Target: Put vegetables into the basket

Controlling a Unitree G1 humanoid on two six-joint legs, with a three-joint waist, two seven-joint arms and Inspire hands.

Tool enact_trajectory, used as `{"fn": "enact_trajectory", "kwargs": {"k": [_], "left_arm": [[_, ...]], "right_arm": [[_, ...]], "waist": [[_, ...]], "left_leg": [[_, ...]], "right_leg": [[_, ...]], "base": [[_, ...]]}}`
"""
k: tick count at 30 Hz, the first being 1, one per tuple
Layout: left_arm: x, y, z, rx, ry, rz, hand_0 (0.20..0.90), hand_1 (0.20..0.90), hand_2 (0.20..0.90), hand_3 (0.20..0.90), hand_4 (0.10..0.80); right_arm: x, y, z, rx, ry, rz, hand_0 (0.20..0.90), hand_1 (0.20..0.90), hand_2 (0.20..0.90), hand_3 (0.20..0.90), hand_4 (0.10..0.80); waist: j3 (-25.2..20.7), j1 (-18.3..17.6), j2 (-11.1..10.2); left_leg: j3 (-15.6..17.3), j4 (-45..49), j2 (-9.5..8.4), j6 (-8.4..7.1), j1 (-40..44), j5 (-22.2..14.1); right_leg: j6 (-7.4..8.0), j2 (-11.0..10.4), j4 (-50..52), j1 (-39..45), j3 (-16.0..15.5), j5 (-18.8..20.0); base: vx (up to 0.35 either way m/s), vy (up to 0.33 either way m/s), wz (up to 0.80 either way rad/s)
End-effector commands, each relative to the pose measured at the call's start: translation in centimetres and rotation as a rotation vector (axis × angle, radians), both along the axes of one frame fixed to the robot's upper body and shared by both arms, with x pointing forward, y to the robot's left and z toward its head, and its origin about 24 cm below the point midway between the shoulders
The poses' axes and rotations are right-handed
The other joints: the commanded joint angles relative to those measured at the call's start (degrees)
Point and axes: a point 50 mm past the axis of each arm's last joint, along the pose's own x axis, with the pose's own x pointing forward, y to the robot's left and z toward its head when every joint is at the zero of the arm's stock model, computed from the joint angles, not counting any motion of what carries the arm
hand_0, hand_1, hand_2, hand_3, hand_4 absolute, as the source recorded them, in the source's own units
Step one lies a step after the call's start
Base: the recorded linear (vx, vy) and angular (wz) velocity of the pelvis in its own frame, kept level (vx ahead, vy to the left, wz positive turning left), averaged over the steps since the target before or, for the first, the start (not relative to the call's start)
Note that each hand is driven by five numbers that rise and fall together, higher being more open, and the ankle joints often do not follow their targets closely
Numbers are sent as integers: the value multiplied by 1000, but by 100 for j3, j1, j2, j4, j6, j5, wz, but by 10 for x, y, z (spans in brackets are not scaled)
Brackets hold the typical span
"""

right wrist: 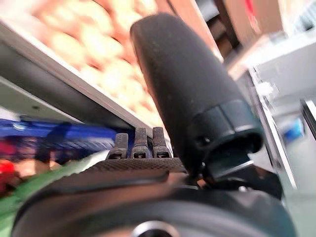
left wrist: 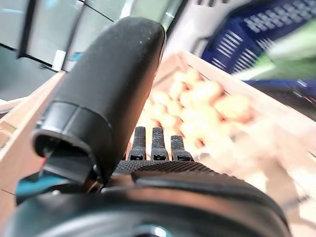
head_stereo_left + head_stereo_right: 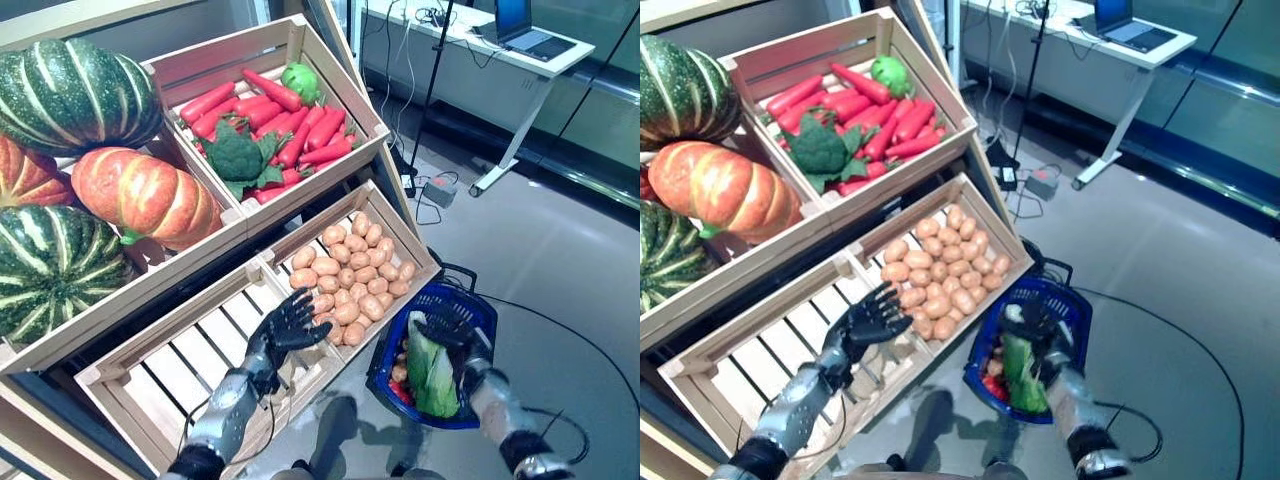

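Left hand [image 3: 288, 328], fingers spread and holding nothing, hovers at the near edge of the potato crate [image 3: 411, 243], just over the potatoes [image 3: 348, 277]. Right hand [image 3: 447, 330] reaches over the blue basket [image 3: 388, 355], its grip unclear; a green leafy vegetable [image 3: 432, 373] lies inside.

Each silver-grey metallic forearm ends in a dark, matte black hand: left hand [image 3: 285, 330], right hand [image 3: 447, 335]. Each thumb is thick, rounded and smooth, with a collar near its base. The palm surface is finely ribbed. The fingers [image 2: 158, 144] are slim and segmented.
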Motion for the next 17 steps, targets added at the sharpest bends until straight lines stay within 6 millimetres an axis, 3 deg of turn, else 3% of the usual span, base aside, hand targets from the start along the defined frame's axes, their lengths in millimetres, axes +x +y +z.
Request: {"fn": "enact_trajectory", "kwargs": {"k": [1, 5, 9, 17], "left_arm": [[10, -1, 13, 64, -161, 8, 900, 900, 900, 900, 800], [-4, -1, -5, 213, -124, -26, 900, 900, 900, 900, 800], [-15, -15, -18, 383, -123, -162, 900, 900, 900, 900, 800], [-39, -21, -55, 323, 117, -136, 900, 900, 900, 900, 800]], "right_arm": [[14, 7, 21, -29, -173, 70, 900, 900, 900, 900, 800], [-8, 14, -2, -51, -45, 95, 900, 900, 900, 900, 800], [-27, 19, -21, -282, 52, 158, 900, 900, 900, 900, 800], [-33, 37, -32, -420, 103, 289, 900, 900, 900, 900, 800]], "waist": [[-250, -190, 38], [-287, -263, 32], [-285, -311, 35], [-218, -210, 49]], "left_leg": [[47, -145, -280, 201, -96, -283], [74, -145, -292, 206, -26, -352], [74, -145, -318, 231, -5, -386], [-144, -145, -421, 308, -48, -382]], "right_leg": [[-279, 201, -504, -35, 199, 324], [-233, 214, -504, 23, 228, 289], [-224, 232, -504, 49, 267, 253], [-237, 212, -504, 66, 256, 227]], "base": [[52, 44, 0], [44, 26, -3], [35, 15, -3], [0, 9, -5]]}}
